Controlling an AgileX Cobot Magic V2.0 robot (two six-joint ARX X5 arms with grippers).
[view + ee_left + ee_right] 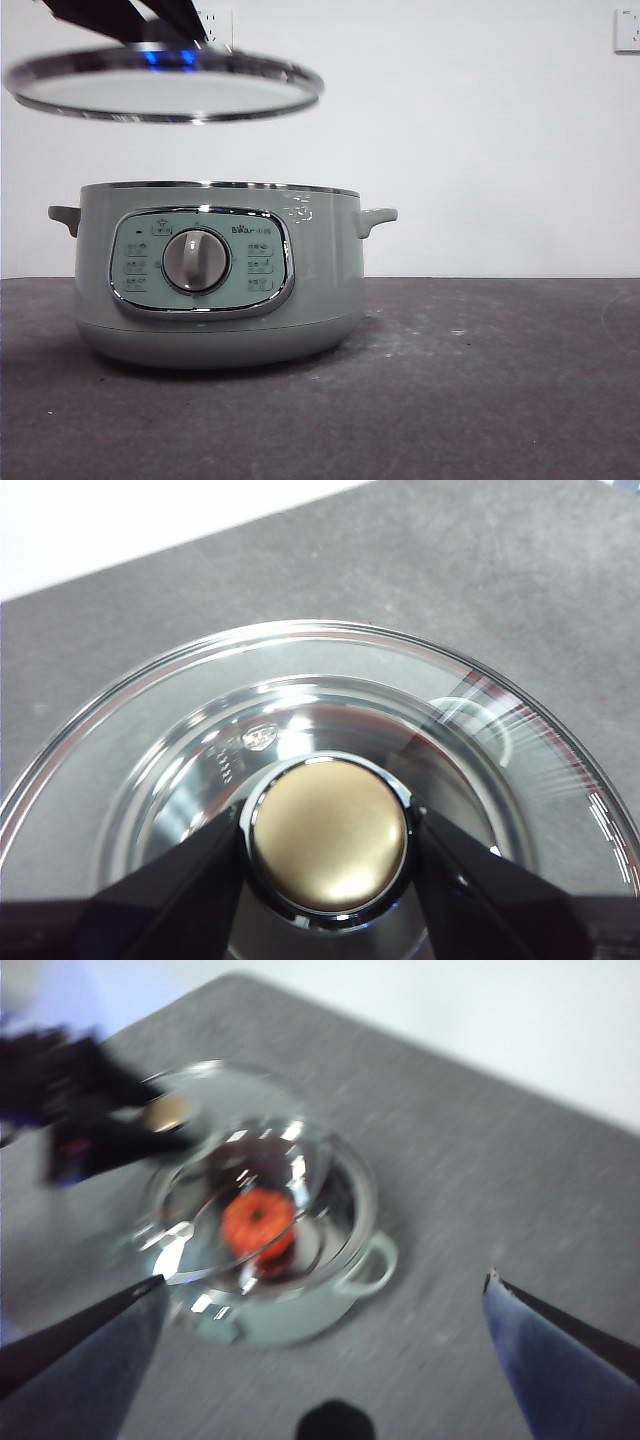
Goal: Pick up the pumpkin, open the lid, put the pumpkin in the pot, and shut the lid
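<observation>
Left gripper (328, 852) pinches the round knob (328, 830) of the lid (150, 740), one black jaw pressed to each side of it, and in the front view the lid (165, 88) hangs in the air tilted, its chrome rim well clear of the pot's rim and shifted toward ten o'clock from the pot's centre. Below it the pot (215, 275) stands open on the dark table (480, 380), dial and control panel facing the camera, a small handle at three o'clock and another at nine. From the right wrist view, blurred, the right gripper (325, 1305) is high above the table with its jaws spread wide and nothing between them; beneath it the pumpkin (258, 1222) sits inside the pot (290, 1310), at about the middle of the bowl, seen partly through the glass of the lid. The lid is probably the awkward piece: stiff, fairly heavy for a knob grip, smooth glass and chrome that would chip or crack if dropped, so the knob looks like the sound place to hold, with the rim lowered level onto the pot. The pumpkin looks light and needs no further handling.
</observation>
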